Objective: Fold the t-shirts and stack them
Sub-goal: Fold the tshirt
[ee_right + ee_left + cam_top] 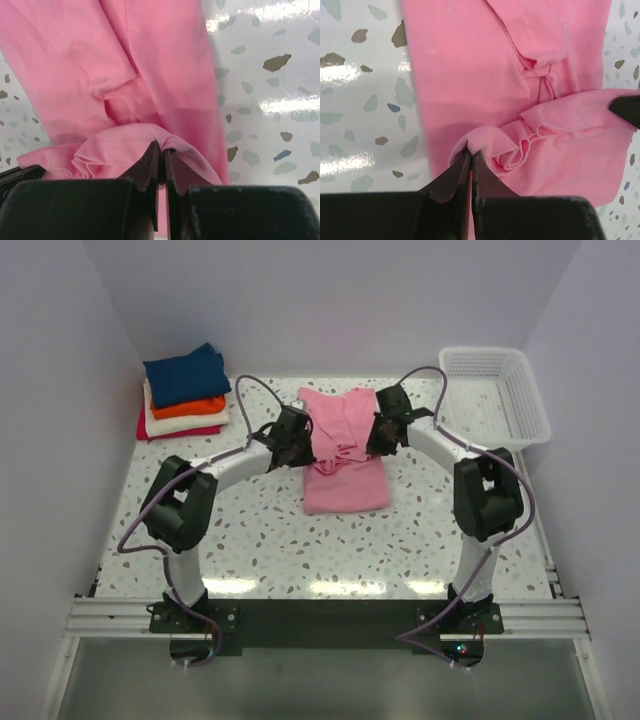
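The light pink t-shirt (343, 455) lies in the middle of the table, its middle lifted off the surface. My left gripper (297, 443) is shut on its left edge; the left wrist view shows the jaws pinching a pink fold (480, 142). My right gripper (381, 434) is shut on its right edge; the right wrist view shows pink cloth (125, 145) draped over the closed jaws. A stack of folded t-shirts (185, 392) sits at the far left: navy blue on top, then orange, cream-white and red.
A white plastic mesh basket (493, 392) stands at the far right corner. The speckled table (270, 540) has walls on the left, back and right. The arm bases are bolted along the near edge.
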You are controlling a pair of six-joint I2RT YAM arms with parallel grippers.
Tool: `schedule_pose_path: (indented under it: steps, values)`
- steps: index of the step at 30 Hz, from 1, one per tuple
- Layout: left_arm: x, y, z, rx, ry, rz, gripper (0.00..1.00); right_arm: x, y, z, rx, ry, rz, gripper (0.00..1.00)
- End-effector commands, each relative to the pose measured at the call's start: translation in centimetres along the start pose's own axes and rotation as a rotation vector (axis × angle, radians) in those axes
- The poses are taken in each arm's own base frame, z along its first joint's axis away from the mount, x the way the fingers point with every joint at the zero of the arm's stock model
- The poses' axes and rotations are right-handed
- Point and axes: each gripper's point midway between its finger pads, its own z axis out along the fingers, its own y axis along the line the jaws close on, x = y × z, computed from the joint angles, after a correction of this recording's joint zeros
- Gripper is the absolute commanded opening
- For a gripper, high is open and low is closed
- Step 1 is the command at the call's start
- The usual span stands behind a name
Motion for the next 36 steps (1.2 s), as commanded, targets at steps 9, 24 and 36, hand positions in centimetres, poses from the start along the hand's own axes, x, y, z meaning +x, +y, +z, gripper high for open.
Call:
schedule_pose_path:
  steps: [9,24,36]
  values:
    - [-3.9,-0.5,2.2,0.058,-0.054,-0.005,0.00,-4.2,1.6,1.9,-0.075,-0.022,0.005,0.01]
    - [-7.6,0.2,0.3,0.132,-0.098,0.017,0.63,-6.9,1.2,-0.6,-0.092,-0.076,-0.005,0.59]
    - [-1.5,-2.5,-1.9,0.208,0.001,0.059,0.23,-2.8,2.5,-1.2,-0.013,-0.126,-0.194,0.47]
